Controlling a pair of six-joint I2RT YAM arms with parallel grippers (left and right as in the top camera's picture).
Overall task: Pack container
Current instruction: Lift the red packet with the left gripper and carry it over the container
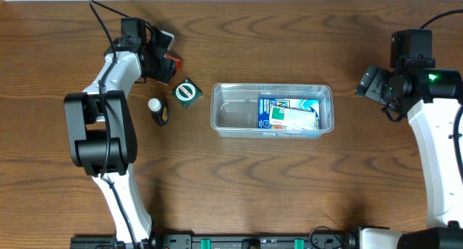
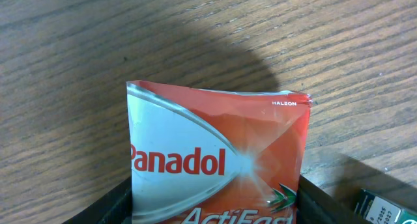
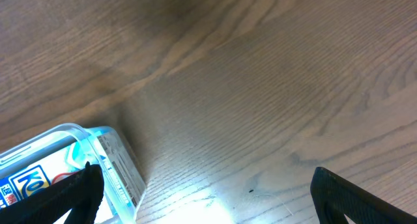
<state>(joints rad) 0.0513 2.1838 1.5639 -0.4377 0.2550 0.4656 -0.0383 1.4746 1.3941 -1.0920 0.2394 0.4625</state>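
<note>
Left gripper [image 2: 215, 214] was pinching the Panadol box [image 2: 218, 159] by its lower part, one finger on each side edge; the top edge stuck out free toward the wood. It was still on the table [image 1: 289, 191], not yet lifted; looked like a pick in hand for the next drop. The box was red and silver, glossy and slightly creased; fairly stiff, so an edge pinch made sense, and it could slip if the grip was light.

The container [image 1: 271, 109] sat mid-table, well right of the left gripper, long side across the view. It was a clear plastic tub with rounded corners and a raised rim. A blue packet [image 1: 289, 113] lay flat in its right half; the left half was bare, probably the slot for the box.

Right gripper [image 3: 202, 211] had its fingers spread wide with nothing between them; parked well right of the tub, apparently out of the way. Its camera caught only one corner of the tub, with blue print showing through the wall.

Not yet packed: a small bottle [image 1: 158, 110], dark with a white cap, upright; a green box [image 1: 187, 92] with a pale round mark on top. Both were between the left arm and the tub, apart from each other.

Wood-grain top was smooth and matte.
</note>
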